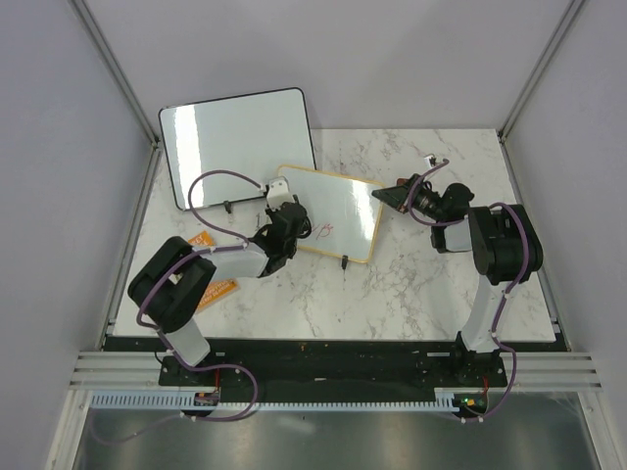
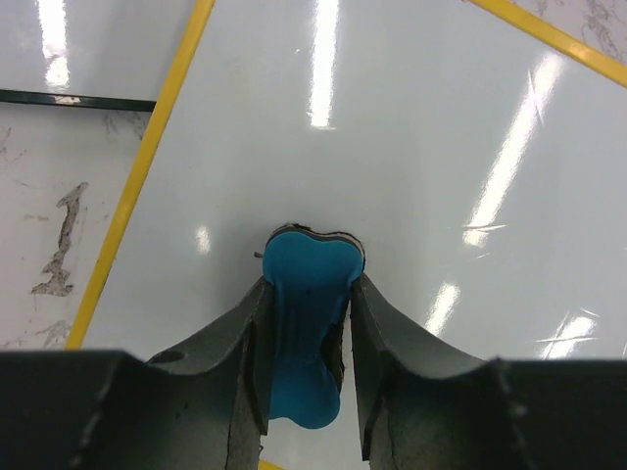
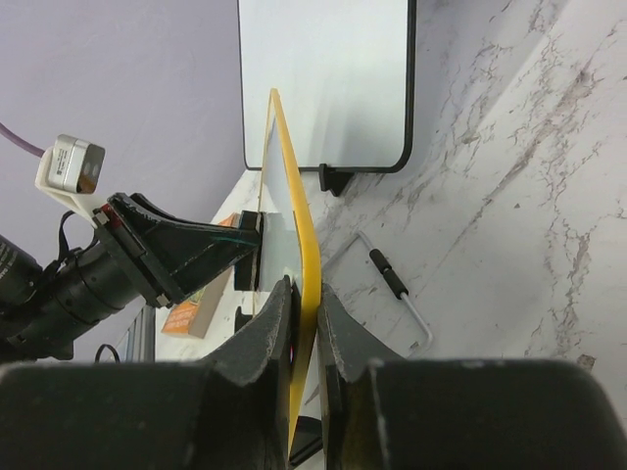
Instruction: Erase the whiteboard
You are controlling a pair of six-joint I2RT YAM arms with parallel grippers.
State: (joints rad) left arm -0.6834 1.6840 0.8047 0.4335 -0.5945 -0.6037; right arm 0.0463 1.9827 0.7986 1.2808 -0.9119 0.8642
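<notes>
The whiteboard (image 1: 338, 201) stands tilted near the middle of the marble worktop (image 1: 411, 284), just in front of a larger black-framed board (image 1: 238, 147) at the back left. Red handwritten marks (image 1: 324, 228) show on the lower part of its face, just right of the left gripper (image 1: 284, 219).

The left gripper is clamped on a blue eraser pad (image 2: 309, 313). In the left wrist view the pad's rounded tip pokes out between the two dark fingers (image 2: 250, 343) and sits against the glossy white face (image 2: 441, 127) inside the yellow frame (image 2: 147, 166). The part of the board that shows there is clean.

The right gripper (image 1: 390, 196) is closed on the whiteboard's right edge. The right wrist view shows the board edge-on, with the yellow frame (image 3: 289, 166) pinched between the two fingers (image 3: 260, 338).

A bent wire piece with black sleeves (image 3: 392, 284) lies flat on the worktop beside the right gripper (image 3: 304, 294). Two orange packets (image 1: 217, 291) lie near the left edge of the worktop, beside the left arm (image 1: 176, 284).
</notes>
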